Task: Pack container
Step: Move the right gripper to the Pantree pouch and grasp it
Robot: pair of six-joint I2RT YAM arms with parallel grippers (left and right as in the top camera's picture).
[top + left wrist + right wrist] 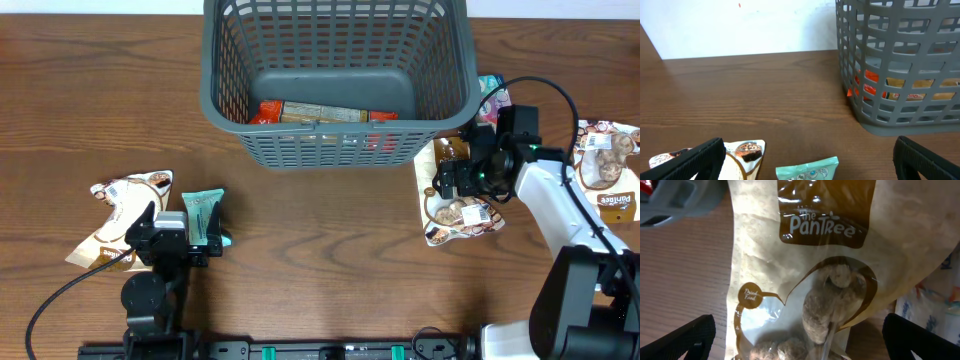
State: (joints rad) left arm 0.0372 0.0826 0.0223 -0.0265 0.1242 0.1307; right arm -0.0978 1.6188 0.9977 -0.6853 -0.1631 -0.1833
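The large grey-green lattice container (215,90) stands at the back centre with orange and tan packets (320,112) on its floor; it also shows in the left wrist view (880,65). My left gripper (195,238) is open over a teal packet (204,215) (807,169), next to a white and brown snack pouch (115,215) (742,152). My right gripper (455,180) is open, low over a cream and brown "Pantree" pouch (455,205) (815,280) that lies between its fingers, just right of the container.
Another Pantree pouch (608,170) lies at the far right. A colourful packet (492,98) sits by the container's right corner. The black arm base bar (300,350) runs along the front edge.
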